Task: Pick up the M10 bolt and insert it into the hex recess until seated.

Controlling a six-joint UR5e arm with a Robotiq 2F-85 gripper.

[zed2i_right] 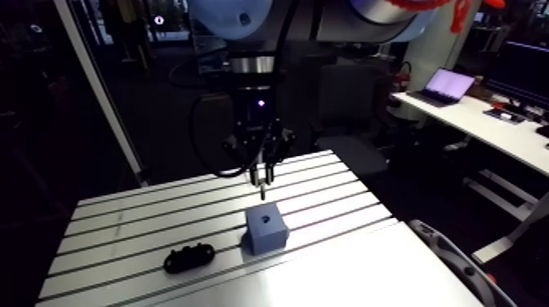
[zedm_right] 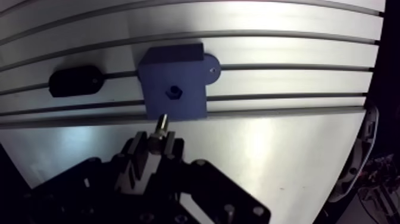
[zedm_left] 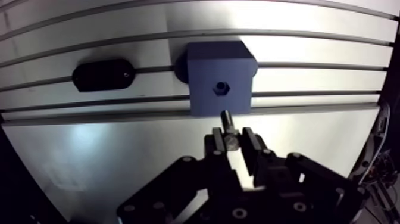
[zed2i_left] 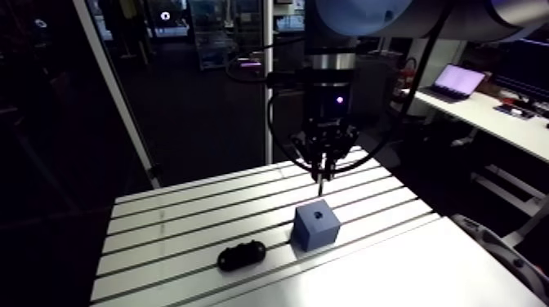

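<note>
1. Gripper (zedm_left: 232,142): the 2 fingers (zedm_left: 250,145) are nearly together, clamped on the M10 bolt (zedm_left: 227,124). The narrow gap betw. them is filled by the bolt's head end.
2. Bolt: held approx. vertical, w/ the shank sticking out past the fingertips and pointing down at the table.
3. Blue block (zed2i_left: 316,224): sits on the slotted table (zed2i_left: 188,208), close to where the slots give way to a smooth plate (zedm_left: 119,161). The hex recess (zedm_left: 221,88) shows as a dark hole in its top face.
4. Bolt vs. recess: in the arm view the bolt tip hangs above the block top, not touching. In the wrist view the recess lies just ahead of the tip, roughly in line w/ it.
5. Black oval part (zedm_left: 102,74): lies flat on the slots beside the block, apart from it and away from the gripper.
</note>
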